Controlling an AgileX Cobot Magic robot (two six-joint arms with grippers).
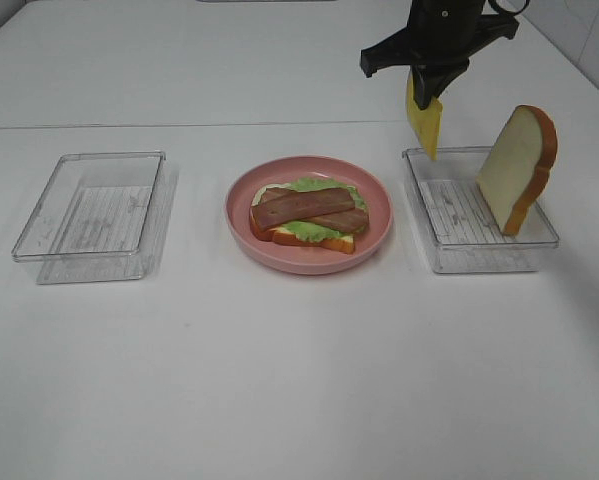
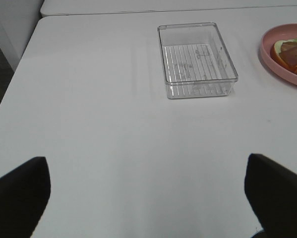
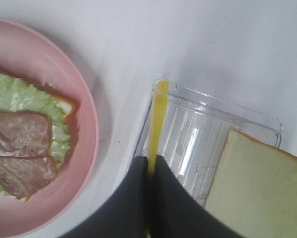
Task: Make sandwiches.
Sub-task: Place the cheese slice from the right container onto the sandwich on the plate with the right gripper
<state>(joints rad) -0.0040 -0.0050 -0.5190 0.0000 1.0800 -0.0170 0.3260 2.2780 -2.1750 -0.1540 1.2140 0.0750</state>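
The right gripper [image 1: 426, 88], clamped on the cheese slice [image 1: 424, 125] hanging edge-down over the right tray's [image 1: 449, 255] near-plate corner, stands nearer the open-faced sandwich [image 1: 307, 214] lying leftward on the pink plate [image 1: 374, 240], while the left gripper [image 2: 148, 198] gapes idle.

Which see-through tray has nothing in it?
The clear tray left of the pink plate: it holds nothing. The other tray, right of the plate, has a bread slice leaning in it.

Bright, even overhead light; soft faint shadows on my white counter [image 1: 279, 380]. My right wrist view's slightly soft close-up; tray [image 1: 89, 215] glints mildly.
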